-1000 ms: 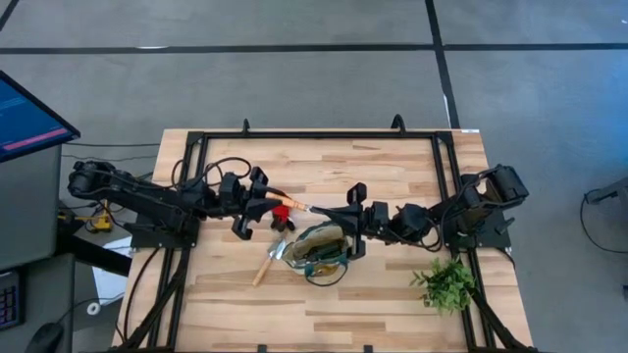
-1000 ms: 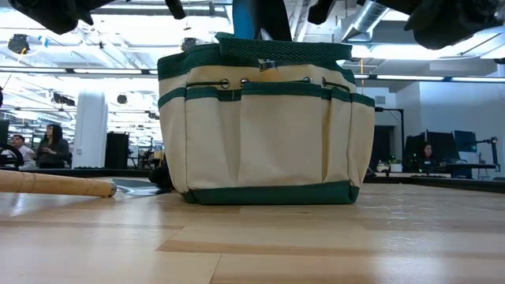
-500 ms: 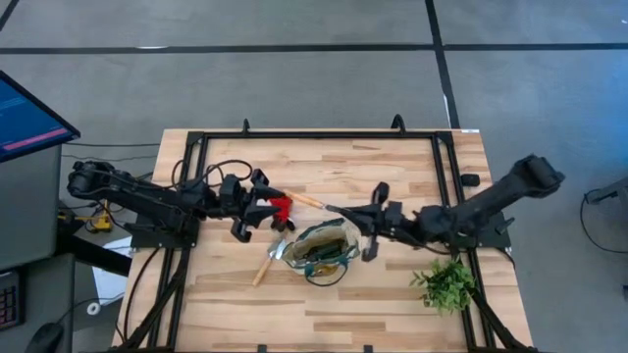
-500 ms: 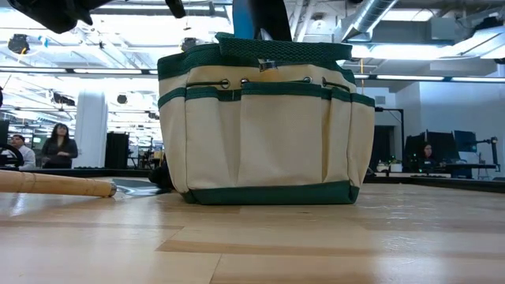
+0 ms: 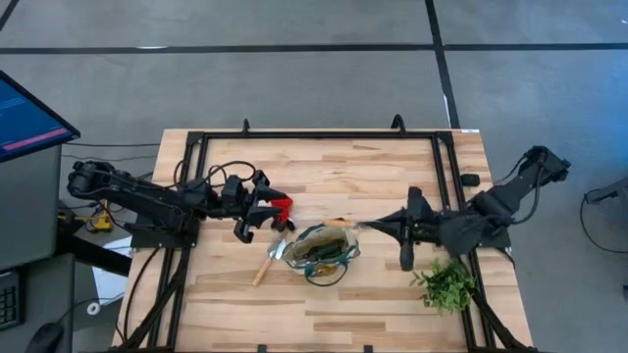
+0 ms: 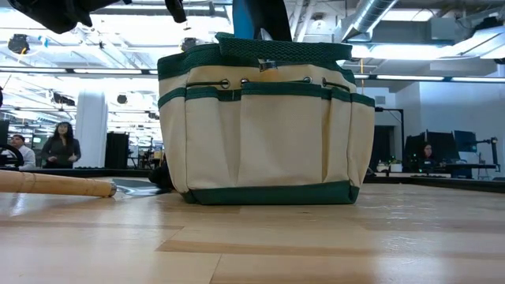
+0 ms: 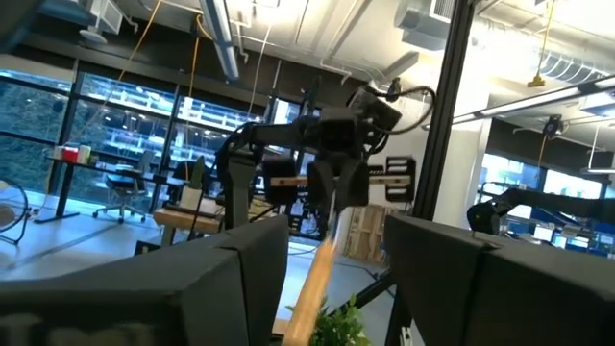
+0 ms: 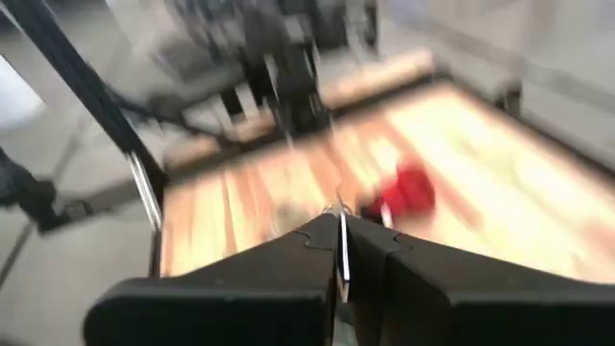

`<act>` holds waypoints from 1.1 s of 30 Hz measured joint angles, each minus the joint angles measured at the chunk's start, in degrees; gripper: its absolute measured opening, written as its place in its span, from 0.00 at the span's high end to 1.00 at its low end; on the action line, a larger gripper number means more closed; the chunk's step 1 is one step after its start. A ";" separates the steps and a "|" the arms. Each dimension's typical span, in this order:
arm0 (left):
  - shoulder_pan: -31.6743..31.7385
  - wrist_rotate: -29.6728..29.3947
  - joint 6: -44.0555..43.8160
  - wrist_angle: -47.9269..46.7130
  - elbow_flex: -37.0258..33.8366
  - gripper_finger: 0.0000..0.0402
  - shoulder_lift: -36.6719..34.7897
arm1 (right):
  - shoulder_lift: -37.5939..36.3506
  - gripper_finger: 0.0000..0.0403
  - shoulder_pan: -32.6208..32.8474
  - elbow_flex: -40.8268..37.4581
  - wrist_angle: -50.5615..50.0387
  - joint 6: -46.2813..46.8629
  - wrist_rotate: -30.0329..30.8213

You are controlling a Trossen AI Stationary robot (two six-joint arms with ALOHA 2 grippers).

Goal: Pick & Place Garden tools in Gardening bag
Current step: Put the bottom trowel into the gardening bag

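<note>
My right gripper (image 5: 376, 226) is shut on a wooden-handled tool (image 5: 345, 224) just right of the tan gardening bag (image 5: 324, 250). The tool's handle end is over the bag's far rim. The bag stands on its base in the low view (image 6: 264, 118) and has dark tools inside. My left gripper (image 5: 267, 204) is open and empty at the bag's far left, with a small red item (image 5: 283, 207) on the table just before it. The handle (image 7: 312, 288) points at the left wrist camera. A second wooden-handled trowel (image 5: 268, 261) lies left of the bag. My right gripper pinches the tool's thin metal end (image 8: 340, 264) between its two shut fingers. The fingers come level from the table's right and lie along the tool. The tool is lifted clear of the table, with its wooden handle (image 5: 339, 224) pointing toward the table's left.
A leafy green sprig (image 5: 446, 284) lies near the front right of the table. A black frame (image 5: 294, 134) runs around the wooden tabletop. The lying trowel's handle (image 6: 55, 183) shows at the left in the low view. People stand far behind in the room.
My right gripper has drawn back toward the table's right edge with the wooden-handled tool. The tool has moved away from my left gripper and the red item, and its handle end is now over the bag's far rim. The bag has stayed in place.
</note>
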 joint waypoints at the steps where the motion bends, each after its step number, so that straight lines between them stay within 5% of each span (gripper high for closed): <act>1: 0.02 0.00 -0.02 0.04 0.00 0.60 0.00 | 0.71 1.00 0.00 1.77 -4.65 3.28 -1.33; 8: 0.02 0.00 -0.02 0.04 0.00 0.63 0.00 | 5.79 1.00 0.01 10.30 -23.39 17.15 -11.76; 14: 0.02 0.00 -0.02 0.05 0.00 0.64 0.00 | 8.02 1.00 0.01 14.25 -28.52 21.72 -20.72; 33: 0.02 0.03 -0.03 0.06 0.00 0.64 0.02 | 13.91 1.00 -9.47 14.69 -32.25 18.41 -24.55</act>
